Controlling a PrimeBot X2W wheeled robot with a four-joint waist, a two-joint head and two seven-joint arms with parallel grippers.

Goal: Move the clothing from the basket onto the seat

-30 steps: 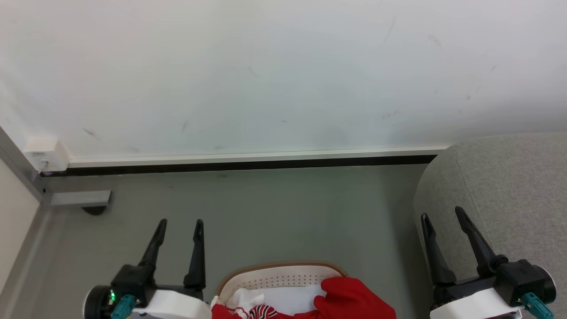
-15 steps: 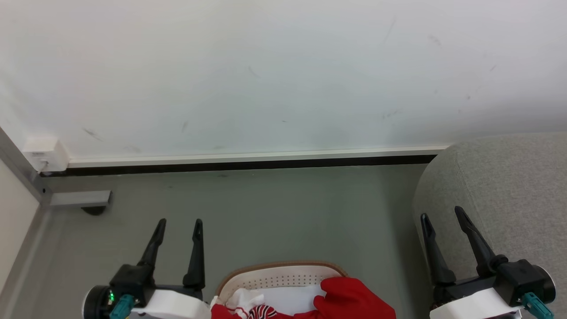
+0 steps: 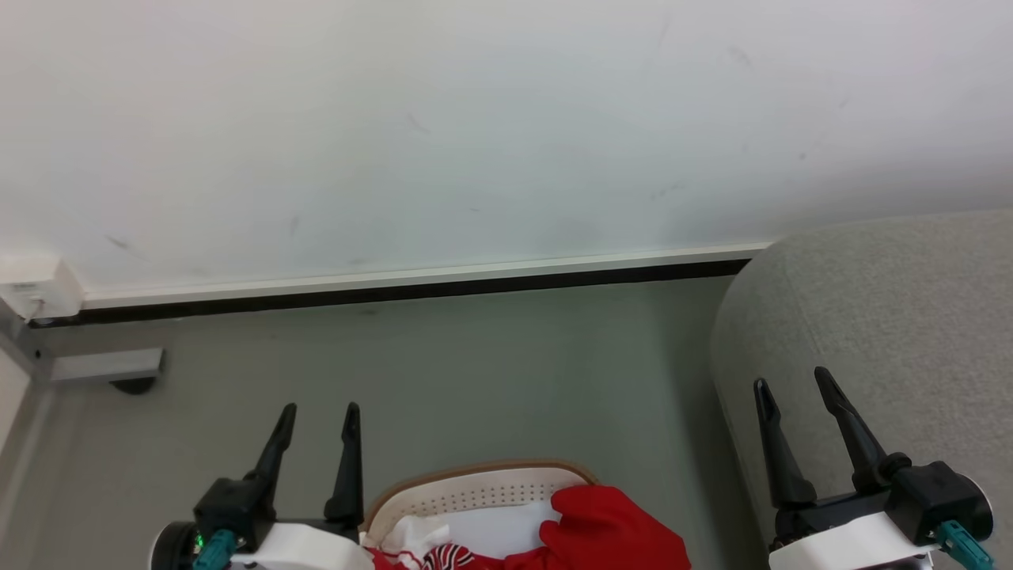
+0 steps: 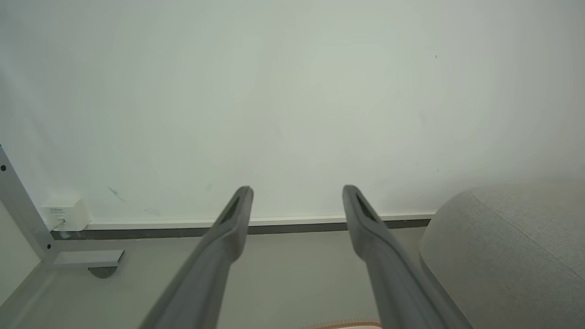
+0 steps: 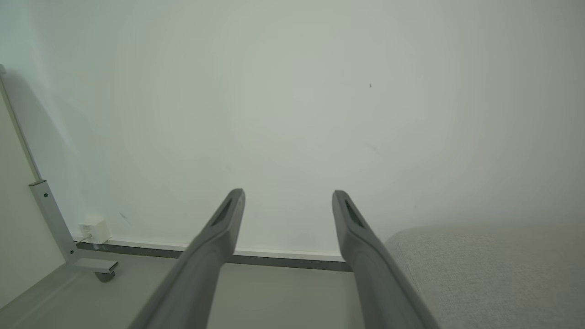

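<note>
Step in hand: approach, nothing picked yet. The left gripper [image 3: 320, 408] and right gripper [image 3: 791, 378] both hang empty with fingers spread wide, the left over the floor [image 3: 491, 372], the right in front of the seat [image 3: 894, 301].

The clothing [image 3: 609, 530] lies in the basket [image 3: 483, 495], low in the head view between my arms, with a red piece lapping over its right rim. The seat is near, to the right.

Next, I judge: bend down, bring one gripper over the red heap, pinch a fold and leave the pale sheet [image 3: 491, 529].
</note>
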